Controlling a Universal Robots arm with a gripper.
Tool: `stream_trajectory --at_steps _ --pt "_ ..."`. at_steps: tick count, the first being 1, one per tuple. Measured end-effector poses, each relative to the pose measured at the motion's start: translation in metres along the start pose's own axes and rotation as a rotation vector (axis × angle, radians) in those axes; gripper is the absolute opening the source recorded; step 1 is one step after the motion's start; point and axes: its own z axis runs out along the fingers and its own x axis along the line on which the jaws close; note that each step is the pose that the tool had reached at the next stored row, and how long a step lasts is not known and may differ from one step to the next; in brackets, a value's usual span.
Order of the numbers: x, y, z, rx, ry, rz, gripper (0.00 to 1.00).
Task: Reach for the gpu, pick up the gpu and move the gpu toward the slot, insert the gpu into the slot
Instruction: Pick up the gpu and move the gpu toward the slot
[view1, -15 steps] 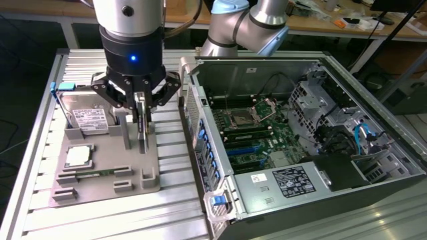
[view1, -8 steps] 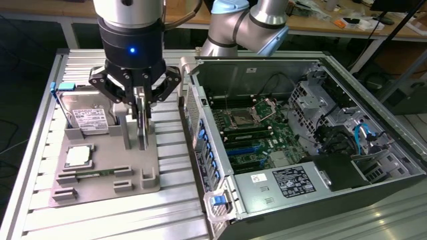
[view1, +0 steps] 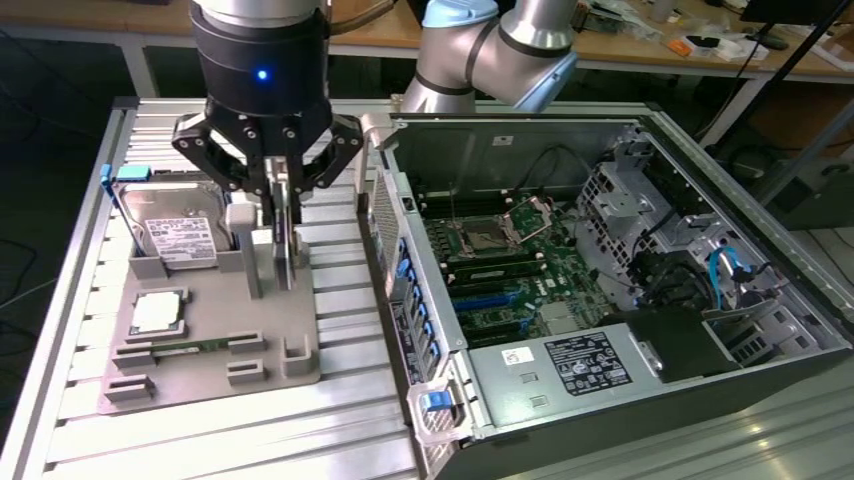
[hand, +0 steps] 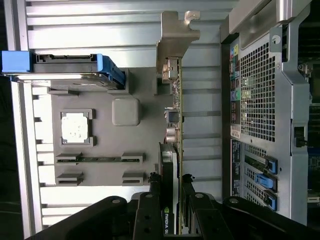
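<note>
the gripper (view1: 282, 205) hangs over the grey parts holder (view1: 200, 350), its fingers (hand: 151, 200) pinched from both sides on the upper edge of the gpu (view1: 284, 255) — the card hangs on edge above the holder's rack, just beside the hard drive (view1: 180, 235) and well apart from the slot (view1: 487, 297) on the motherboard inside the open case (view1: 747, 330). it looks light and stiff but fragile: a thin board with a silvery bracket (hand: 175, 35) at one end. a hold on the board edge near mid-length seems safest — less chance of it swinging or twisting.
</note>
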Motion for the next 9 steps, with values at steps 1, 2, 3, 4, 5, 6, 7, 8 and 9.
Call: stream_trajectory --at_steps 1,2,3,4,5,6,7,8,9 --pt "0.0 0.0002 -0.0019 0.0003 0.0 0.0 0.27" --pt "0.0 0.0003 -0.004 0.0006 0.0001 0.0 0.27" --pt "0.0 0.0005 -0.0057 0.0009 0.0001 0.0 0.27" --pt "0.0 0.0007 -0.0077 0.0013 0.0001 0.0 0.27" --pt "0.0 0.0008 -0.0098 0.0016 0.0001 0.0 0.27" --pt "0.0 0.001 -0.0119 0.002 0.0001 0.0 0.27" --pt "0.0 0.0011 -0.0144 0.0024 0.0002 0.0 0.27" --pt "0.0 0.0012 -0.0165 0.0028 0.0002 0.0 0.27" --pt "0.0 0.0014 -0.019 0.0032 0.0002 0.0 0.27"
